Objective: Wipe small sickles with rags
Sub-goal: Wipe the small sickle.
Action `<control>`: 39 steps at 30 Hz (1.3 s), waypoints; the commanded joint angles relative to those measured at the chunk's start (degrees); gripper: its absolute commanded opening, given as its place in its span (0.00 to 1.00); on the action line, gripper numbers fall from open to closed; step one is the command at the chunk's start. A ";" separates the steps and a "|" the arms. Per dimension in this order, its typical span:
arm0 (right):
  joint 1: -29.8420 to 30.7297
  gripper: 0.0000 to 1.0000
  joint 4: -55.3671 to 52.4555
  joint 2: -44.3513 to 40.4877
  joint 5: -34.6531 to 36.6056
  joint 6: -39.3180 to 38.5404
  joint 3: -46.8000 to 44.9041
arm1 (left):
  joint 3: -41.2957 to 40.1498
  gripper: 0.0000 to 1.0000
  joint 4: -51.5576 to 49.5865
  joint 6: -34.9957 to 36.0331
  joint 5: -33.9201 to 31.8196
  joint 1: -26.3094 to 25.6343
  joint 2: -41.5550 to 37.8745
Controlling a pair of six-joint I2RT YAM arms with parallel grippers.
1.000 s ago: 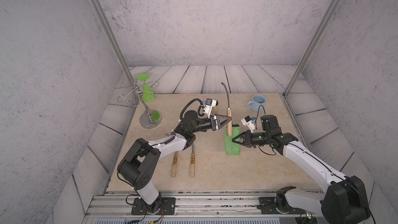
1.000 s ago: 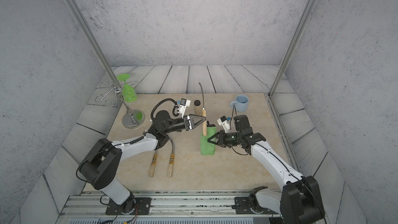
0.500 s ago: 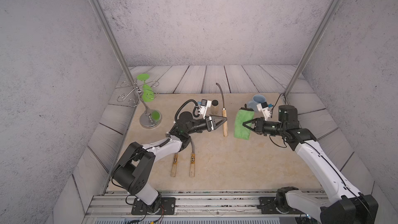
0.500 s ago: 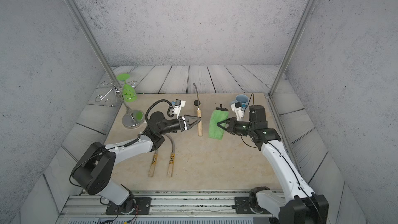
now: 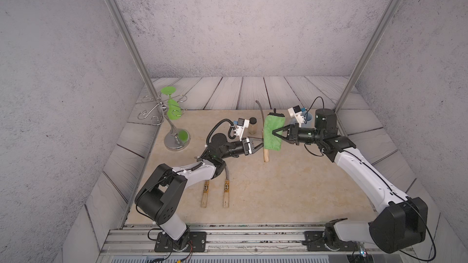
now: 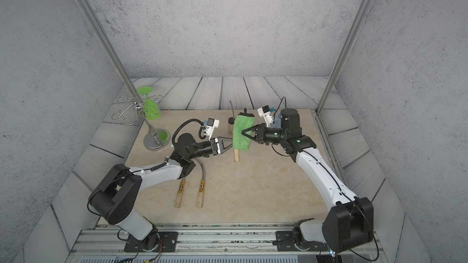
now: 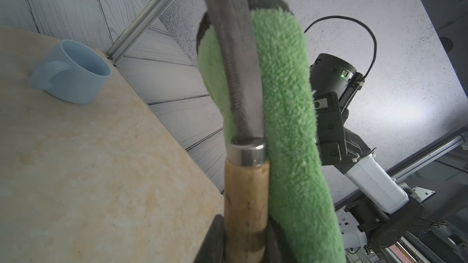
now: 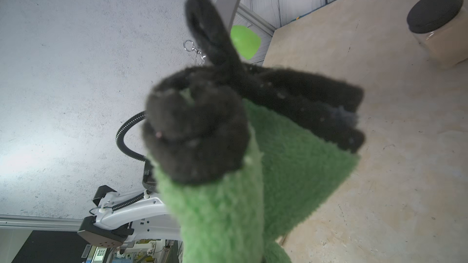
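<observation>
The left gripper (image 5: pixel 259 143) is clamped on the pale handle of a small sickle (image 5: pixel 266 156) over the beige marbled desk (image 5: pixel 291 185). Facing it, the right gripper (image 5: pixel 274 132) pinches the green rag (image 5: pixel 271 122), which is draped against the blade between them. Two labelled sickles (image 5: pixel 226 191) lie to the front-left of the left gripper, under its arm. Grey planks (image 5: pixel 253 92) and rough grey walls (image 5: pixel 240 34) surround the desk.

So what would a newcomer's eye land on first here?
The bright green cloth, pinched mid-table by the right end effector and set against the blade of the sickle that the left end effector grips by its handle. Next, the two labelled sickles lying front-left, and the green goblet hanging upside down on the chrome rack, far left.
</observation>
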 commanded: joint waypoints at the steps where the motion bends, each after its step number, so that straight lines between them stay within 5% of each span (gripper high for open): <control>1: 1.93 0.10 0.23 1.72 -1.28 -1.24 1.48 | 2.53 0.00 4.73 -1.74 1.16 -0.58 0.59; 15: 4.32 0.10 -12.01 0.92 2.97 -10.58 -4.87 | 6.53 0.00 2.55 -0.35 0.12 -0.42 0.24; 39: 8.63 0.09 -9.10 -4.90 4.86 -10.59 -20.51 | 11.53 0.00 -0.91 1.12 0.20 -0.15 2.04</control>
